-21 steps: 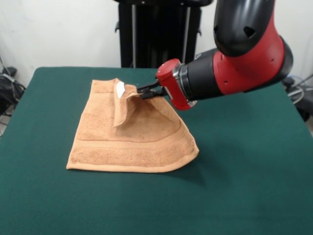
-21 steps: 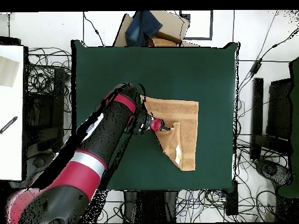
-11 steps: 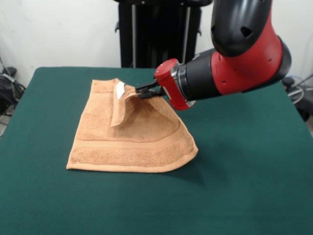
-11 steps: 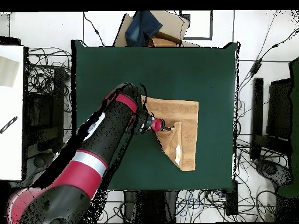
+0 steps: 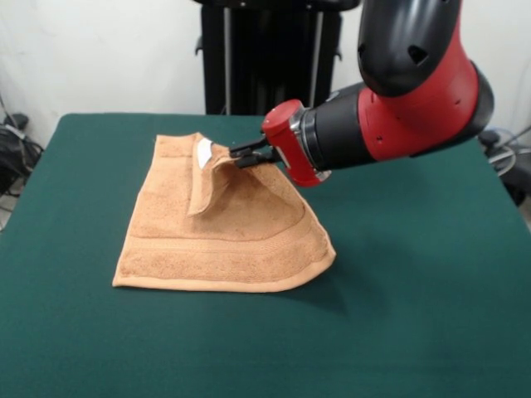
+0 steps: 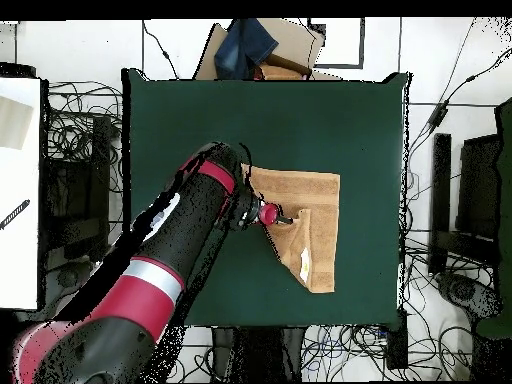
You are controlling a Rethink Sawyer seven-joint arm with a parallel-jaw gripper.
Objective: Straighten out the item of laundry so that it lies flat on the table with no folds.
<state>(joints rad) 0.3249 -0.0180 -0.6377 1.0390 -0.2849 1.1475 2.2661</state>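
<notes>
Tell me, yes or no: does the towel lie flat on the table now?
No, the gripper holds a fold of the towel up off the table.

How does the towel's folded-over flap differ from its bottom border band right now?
The flap is raised off the towel, pinched by the gripper, and carries the white tag. The border band lies flat on the table, ungripped and tagless. Both are tan terry cloth.

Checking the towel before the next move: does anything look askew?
Yes. The towel isn't flat: the gripper pinches a raised fold near the white tag, tenting the cloth above the table.
</notes>
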